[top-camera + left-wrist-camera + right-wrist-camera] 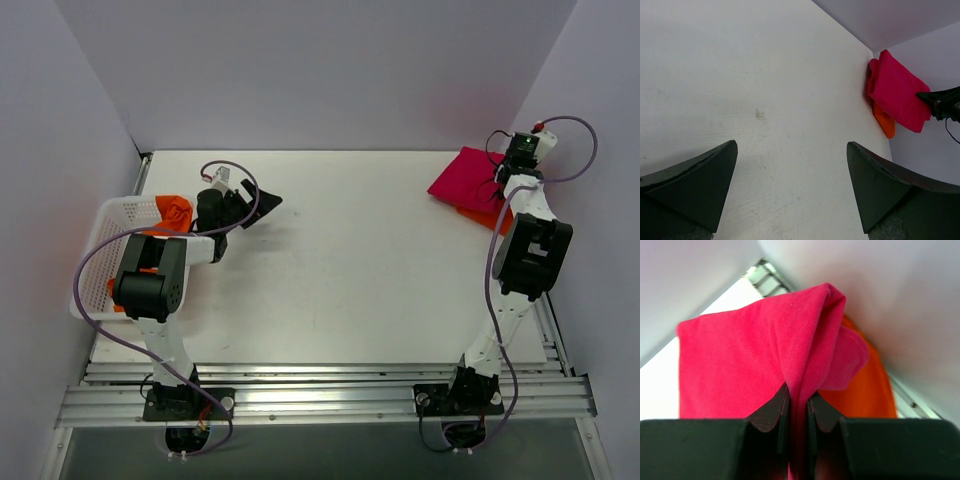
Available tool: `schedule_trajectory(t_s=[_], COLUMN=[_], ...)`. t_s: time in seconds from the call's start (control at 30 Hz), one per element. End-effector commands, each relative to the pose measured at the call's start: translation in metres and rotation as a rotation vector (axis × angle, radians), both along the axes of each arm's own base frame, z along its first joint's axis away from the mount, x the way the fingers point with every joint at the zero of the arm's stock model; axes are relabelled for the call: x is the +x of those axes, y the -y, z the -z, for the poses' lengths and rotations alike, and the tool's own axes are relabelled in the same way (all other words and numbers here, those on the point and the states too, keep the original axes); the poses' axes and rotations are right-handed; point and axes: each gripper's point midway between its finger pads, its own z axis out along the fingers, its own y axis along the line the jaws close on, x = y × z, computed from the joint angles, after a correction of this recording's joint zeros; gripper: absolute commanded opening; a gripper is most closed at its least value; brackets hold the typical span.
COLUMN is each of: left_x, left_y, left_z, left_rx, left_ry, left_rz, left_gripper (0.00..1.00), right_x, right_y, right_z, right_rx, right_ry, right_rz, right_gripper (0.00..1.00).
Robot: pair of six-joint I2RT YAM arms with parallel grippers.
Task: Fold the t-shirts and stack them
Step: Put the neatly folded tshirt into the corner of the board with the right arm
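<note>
White tabletop (350, 260): stacking step in hand.
Right gripper (797, 399) pinches the crimson soft cloth t-shirt (740, 355), draped over a bright orange cloth t-shirt (867, 385) beneath its fingertips; release seems next. Left gripper (792, 145) stands wide, empty.

My left arm (148, 285) and right arm (530, 255) are white links with blocky black joints, each with a looping purple cable (594, 145), and my left claw (791, 150) and right claw (798, 401) carry matte black wedge-shaped fingers (695, 185).

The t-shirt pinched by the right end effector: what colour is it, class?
Crimson pink-red. The t-shirt shows best in the right wrist view.
</note>
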Motion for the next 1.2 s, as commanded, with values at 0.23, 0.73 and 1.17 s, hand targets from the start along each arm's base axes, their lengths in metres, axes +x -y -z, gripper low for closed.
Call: schedule_trajectory(t_s=[0.23, 0.73, 1.17], left_x=[0.004, 0.001, -0.033], left_y=[0.006, -0.001, -0.025], left_z=[-0.009, -0.022, -0.108], left_rx=[-0.004, 0.013, 0.207], left_ry=[0.056, 0.078, 0.184], left_rz=[0.029, 0.005, -0.137], left_gripper=[0.99, 1.00, 0.98], right_x=[-0.037, -0.055, -0.117], right_y=[0.050, 0.017, -0.264], right_z=[0.034, -0.024, -0.079], right_rx=[-0.004, 0.042, -0.004], right_ry=[-0.115, -0.012, 0.122], right_rz=[0.265, 0.283, -0.192], right_gripper=[0.92, 1.00, 1.00])
